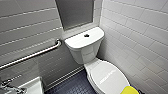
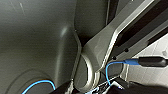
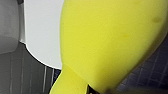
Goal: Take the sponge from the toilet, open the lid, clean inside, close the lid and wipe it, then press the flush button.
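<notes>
The toilet (image 1: 83, 53) stands at the middle of the frame against the white tiled wall (image 1: 140, 32), with the lid (image 1: 107, 75) down and the dark flush button (image 1: 86, 35) centred on the tank top. The yellow sponge (image 1: 130, 90) sits at the lid's front edge, at the frame's lower right. In the right wrist view the sponge looms close over the lid, pinched in my right hand, but I cannot tell whether my left hand is spread or pinching.

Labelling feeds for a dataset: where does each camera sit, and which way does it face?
Head: high on the robot, facing forward and down at the toilet, lid, flush button, sponge.
Left wrist: on the left arm, facing its own grey casing, blue cable.
Right wrist: on the right arm, against the sponge.
Head and right wrist share sponge and lid.
</notes>
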Robot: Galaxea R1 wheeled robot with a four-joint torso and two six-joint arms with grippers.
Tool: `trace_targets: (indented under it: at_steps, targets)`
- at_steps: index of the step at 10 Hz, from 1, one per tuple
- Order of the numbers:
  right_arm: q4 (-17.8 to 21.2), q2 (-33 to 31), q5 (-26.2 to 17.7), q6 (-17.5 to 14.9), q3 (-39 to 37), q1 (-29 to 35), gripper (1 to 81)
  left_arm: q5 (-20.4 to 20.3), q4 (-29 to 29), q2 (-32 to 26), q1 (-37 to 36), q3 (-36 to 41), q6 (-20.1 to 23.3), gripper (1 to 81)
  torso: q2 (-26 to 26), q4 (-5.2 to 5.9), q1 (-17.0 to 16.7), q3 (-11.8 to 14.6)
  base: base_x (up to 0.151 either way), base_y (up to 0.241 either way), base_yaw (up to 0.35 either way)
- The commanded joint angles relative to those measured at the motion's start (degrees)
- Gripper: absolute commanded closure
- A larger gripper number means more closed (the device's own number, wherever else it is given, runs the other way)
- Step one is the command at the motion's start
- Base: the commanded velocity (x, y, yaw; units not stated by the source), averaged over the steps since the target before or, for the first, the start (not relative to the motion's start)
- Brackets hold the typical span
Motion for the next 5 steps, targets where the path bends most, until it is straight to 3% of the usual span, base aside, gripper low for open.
trace_targets:
  at_steps: [1,3,5]
  targets:
    - [2.2,-1.2,0.8,-1.9,6.0,14.2,81.1,6.0,0.0,-1.1,0.4,1.7,0.4,1.0,0.0,0.0,0.0,0.0,0.0,0.0,0.0]
    - [7.1,4.4,0.4,-4.4,3.8,22.1,81.1,6.0,0.0,-1.1,0.3,1.7,0.4,1.0,0.0,0.0,0.0,0.0,0.0,0.0,0.0]
    - [10.4,12.7,-1.5,-5.0,-4.0,26.6,81.1,6.0,-0.1,-1.0,0.3,1.7,0.4,1.0,0.0,0.0,0.0,0.0,0.0,0.0,0.0]
